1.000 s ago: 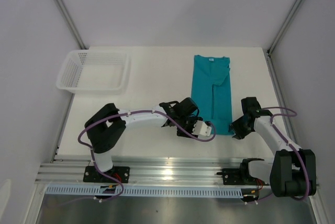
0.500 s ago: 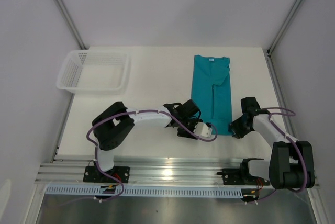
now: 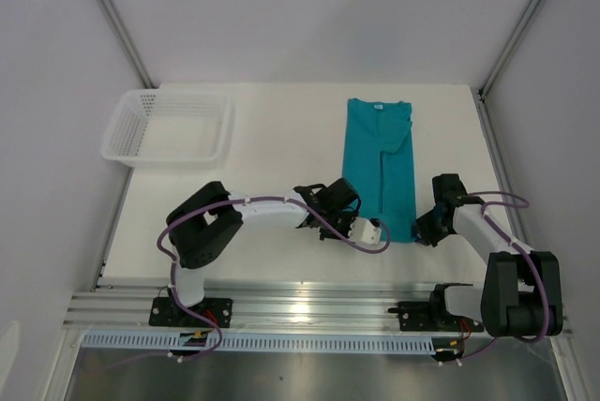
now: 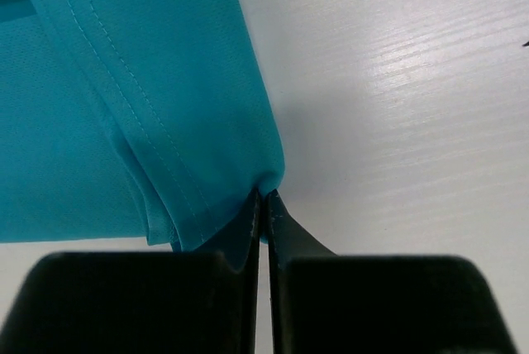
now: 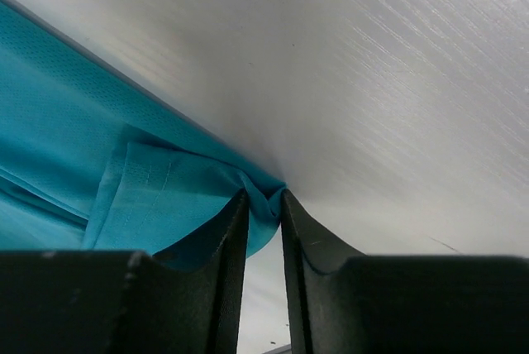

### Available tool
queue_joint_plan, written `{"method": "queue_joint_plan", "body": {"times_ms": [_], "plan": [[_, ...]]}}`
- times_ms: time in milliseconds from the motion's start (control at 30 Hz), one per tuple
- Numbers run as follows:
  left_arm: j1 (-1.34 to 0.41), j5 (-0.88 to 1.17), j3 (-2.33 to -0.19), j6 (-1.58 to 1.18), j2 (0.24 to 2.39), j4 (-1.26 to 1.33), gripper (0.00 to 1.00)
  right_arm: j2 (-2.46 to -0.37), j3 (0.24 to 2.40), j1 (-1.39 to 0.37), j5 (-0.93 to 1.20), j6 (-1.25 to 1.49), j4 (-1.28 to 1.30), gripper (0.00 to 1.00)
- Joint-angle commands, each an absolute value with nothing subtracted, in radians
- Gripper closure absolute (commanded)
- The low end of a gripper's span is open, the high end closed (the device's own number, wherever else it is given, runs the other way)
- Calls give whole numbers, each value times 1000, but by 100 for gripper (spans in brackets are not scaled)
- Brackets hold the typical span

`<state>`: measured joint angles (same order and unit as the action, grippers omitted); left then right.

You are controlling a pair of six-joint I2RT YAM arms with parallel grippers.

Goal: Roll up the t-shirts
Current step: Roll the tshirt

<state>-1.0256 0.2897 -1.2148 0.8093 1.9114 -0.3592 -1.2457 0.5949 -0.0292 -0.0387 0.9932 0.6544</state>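
- The t-shirt (image 3: pixel 379 162) lies on the table (image 3: pixel 281 139) as a long, narrow folded strip, right of centre. Its collar points to 12 o'clock and its hem to 6 o'clock, toward the arm bases.
- Left gripper (image 4: pixel 264 205): jaws closed tight on the hem corner at the strip's 7 o'clock.
- Right gripper (image 5: pixel 263 205): jaws clamped on a small bunch of cloth at the 5 o'clock corner.
- Judgement: the roll is about to start from the hem. Both corners should lift evenly and turn over toward 12 o'clock, with the edge kept taut and square. Both holds sit at the very edge, so slippage is a risk.
- Not verifiable: how many layers each pinch holds. In the top view the gripper bodies cover both corners, and the wrist views cut off the rest of the strip.
- The basket (image 3: pixel 169 127) at 10 o'clock stands well apart.
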Motion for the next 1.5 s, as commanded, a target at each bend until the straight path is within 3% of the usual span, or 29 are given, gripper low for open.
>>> {"method": "queue_joint_plan", "body": {"times_ms": [0,133,233,1100,1300,1467], "plan": [[-1023,278,-1232,792,1925,-334,99,-1247,595,-21,-58,967,644,78],[-1009,291,-1255,773,1916,-377,99,-1236,610,-23,-41,902,655,94],[-991,324,-1270,749,1901,-419,100,-1227,643,-31,-32,844,702,100],[-983,449,-1226,706,1700,-764,99,-1106,703,-193,161,746,1072,100],[-986,538,-1232,696,1663,-850,99,-1120,750,-270,202,784,1135,100],[-947,671,-1275,700,1687,-876,99,-1155,770,-227,201,756,1143,100]]}}
